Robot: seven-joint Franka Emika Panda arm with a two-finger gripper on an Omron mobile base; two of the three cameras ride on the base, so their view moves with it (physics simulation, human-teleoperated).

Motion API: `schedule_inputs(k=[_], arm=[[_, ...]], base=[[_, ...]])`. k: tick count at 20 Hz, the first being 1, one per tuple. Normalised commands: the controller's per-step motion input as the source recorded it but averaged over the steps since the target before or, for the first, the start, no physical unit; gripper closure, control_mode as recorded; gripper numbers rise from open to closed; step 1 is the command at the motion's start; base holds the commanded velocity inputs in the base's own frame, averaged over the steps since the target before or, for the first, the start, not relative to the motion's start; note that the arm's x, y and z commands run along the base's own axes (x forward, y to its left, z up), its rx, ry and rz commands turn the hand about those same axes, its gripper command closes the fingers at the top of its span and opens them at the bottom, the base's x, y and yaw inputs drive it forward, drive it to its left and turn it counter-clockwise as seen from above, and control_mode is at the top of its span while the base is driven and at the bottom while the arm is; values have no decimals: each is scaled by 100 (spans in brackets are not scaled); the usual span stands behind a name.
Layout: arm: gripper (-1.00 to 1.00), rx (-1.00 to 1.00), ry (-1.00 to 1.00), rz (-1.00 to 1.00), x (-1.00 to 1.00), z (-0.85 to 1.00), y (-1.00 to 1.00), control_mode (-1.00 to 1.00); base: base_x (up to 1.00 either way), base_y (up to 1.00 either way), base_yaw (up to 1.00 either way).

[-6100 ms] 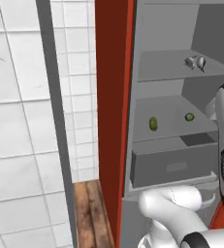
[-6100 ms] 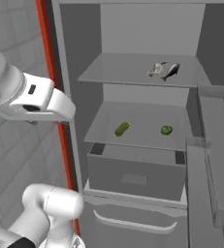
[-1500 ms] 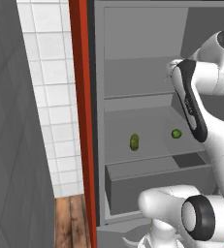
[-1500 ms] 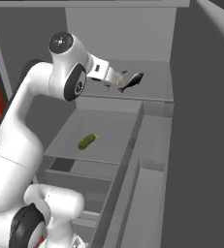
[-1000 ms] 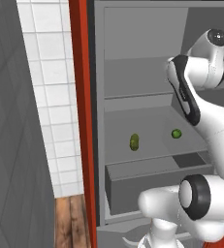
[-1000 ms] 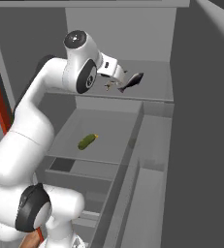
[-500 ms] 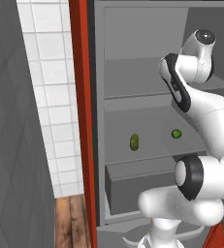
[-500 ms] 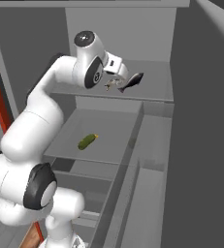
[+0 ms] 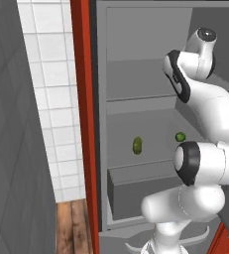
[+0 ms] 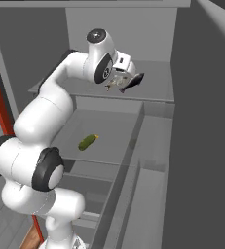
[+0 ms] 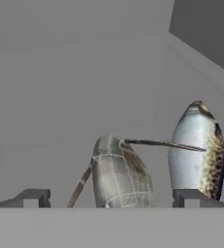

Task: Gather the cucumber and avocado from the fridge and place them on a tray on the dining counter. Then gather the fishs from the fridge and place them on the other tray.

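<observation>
A grey shrimp and a silvery speckled fish lie on the fridge's upper shelf [image 10: 153, 85]. In the hand view the shrimp [image 11: 118, 177] sits between my gripper's [image 11: 111, 198] open fingertips, and the fish [image 11: 198, 155] lies just past the right fingertip. From the right base view my gripper [image 10: 115, 83] hovers at the shrimp [image 10: 132, 81]. The cucumber [image 9: 137, 145] [image 10: 88, 142] and the avocado [image 9: 180, 136] rest on the shelf below. Both trays and the dining counter are out of view.
The fridge's red edge [image 9: 81, 124] stands left of the opening, beside a white tiled wall [image 9: 51, 99]. A grey drawer [image 9: 136, 183] sits under the lower shelf. The open door's shelves [image 10: 153, 165] run along the right. My arm spans the opening.
My arm has reached up and deeper into the upper shelf, bringing the open gripper closer to the shrimp and fish. The shrimp, fish, cucumber and avocado have not moved.
</observation>
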Motion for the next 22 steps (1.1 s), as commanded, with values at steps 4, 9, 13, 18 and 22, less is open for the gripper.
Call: schedule_inputs(k=[4, 9, 13, 18, 22], arm=[[-100, 0, 6, 0, 31, -14, -14, -100], [-100, 0, 6, 0, 13, -27, -3, -100], [-100, 0, 8, 0, 0, -21, 0, -100], [-100, 0, 9, 0, 0, -6, 0, -100], [-100, 0, 0, 0, 0, -21, 0, -100]], base=[[0, 0, 0], [0, 0, 0], [0, 0, 0], [0, 0, 0], [0, 0, 0]])
